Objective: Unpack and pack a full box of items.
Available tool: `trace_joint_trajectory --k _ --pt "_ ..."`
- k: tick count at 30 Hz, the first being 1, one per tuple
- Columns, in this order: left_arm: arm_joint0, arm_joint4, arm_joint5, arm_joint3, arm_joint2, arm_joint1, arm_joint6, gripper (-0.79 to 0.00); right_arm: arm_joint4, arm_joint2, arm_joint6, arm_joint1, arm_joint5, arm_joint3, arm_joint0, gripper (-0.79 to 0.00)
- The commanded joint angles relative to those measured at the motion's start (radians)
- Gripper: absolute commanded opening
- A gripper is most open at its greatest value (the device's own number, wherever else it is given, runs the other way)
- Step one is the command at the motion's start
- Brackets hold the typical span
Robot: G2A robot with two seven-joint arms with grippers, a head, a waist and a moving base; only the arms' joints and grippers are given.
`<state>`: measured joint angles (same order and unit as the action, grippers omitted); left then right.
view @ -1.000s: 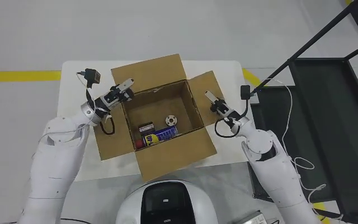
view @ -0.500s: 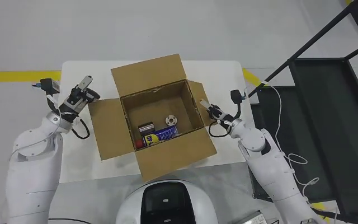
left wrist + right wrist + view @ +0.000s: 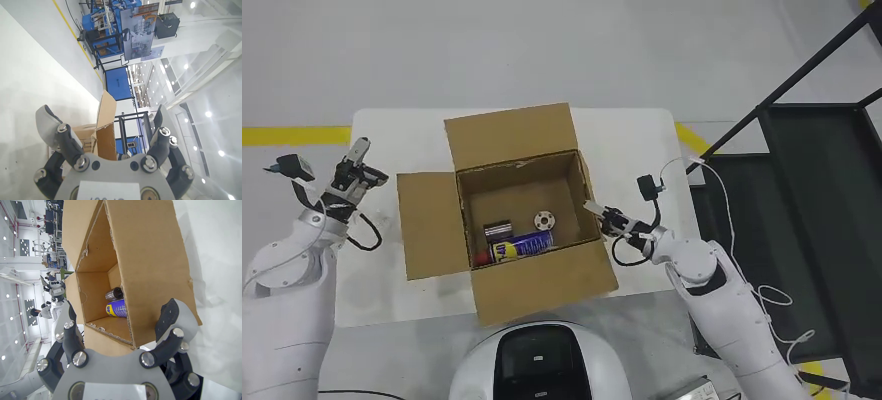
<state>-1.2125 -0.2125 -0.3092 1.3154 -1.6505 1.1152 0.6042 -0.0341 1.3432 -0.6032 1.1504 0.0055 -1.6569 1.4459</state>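
Three items lie in the open box [image 3: 542, 285] at mid-tabletop [image 3: 642, 130]: a blue can [image 3: 525, 243], a metal cylinder [image 3: 498, 231] and a round flange [image 3: 544, 219]. The right claw [image 3: 594, 209] is spread wide at the box's right flap. The left claw [image 3: 354, 165] hangs released and empty by the tabletop's left edge.

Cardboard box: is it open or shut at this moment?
Open. No flap covers the box; the top view looks straight in at the blue spray can and metal cylinder on its floor.

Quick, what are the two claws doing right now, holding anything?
Left claw: open, empty.
Right claw: open, box flap between its fingers, not gripped.
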Motion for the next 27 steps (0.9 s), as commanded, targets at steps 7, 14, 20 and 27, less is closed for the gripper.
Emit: trace_joint_trajectory --k 7,14,20,27 --pt "-0.011 -0.019 -0.002 -0.016 -0.019 -0.004 -0.016 0.0 0.049 -0.044 -0.033 0.006 -0.003 -0.001 -0.011 0.0" --pt "-0.027 -0.05 -0.028 -0.023 -0.036 -0.009 0.026 0.0 0.002 -0.033 0.042 0.005 -0.03 0.0 -0.029 0.0" --pt "-0.077 -0.16 -0.073 -0.005 -0.109 -0.023 0.161 0.0 0.025 -0.004 0.056 0.003 -0.146 -0.046 -0.033 0.0" --pt "-0.165 -0.372 -0.066 0.073 -0.202 -0.041 0.43 0.0 0.138 -0.058 -0.076 0.009 -0.238 -0.006 -0.099 0.0"
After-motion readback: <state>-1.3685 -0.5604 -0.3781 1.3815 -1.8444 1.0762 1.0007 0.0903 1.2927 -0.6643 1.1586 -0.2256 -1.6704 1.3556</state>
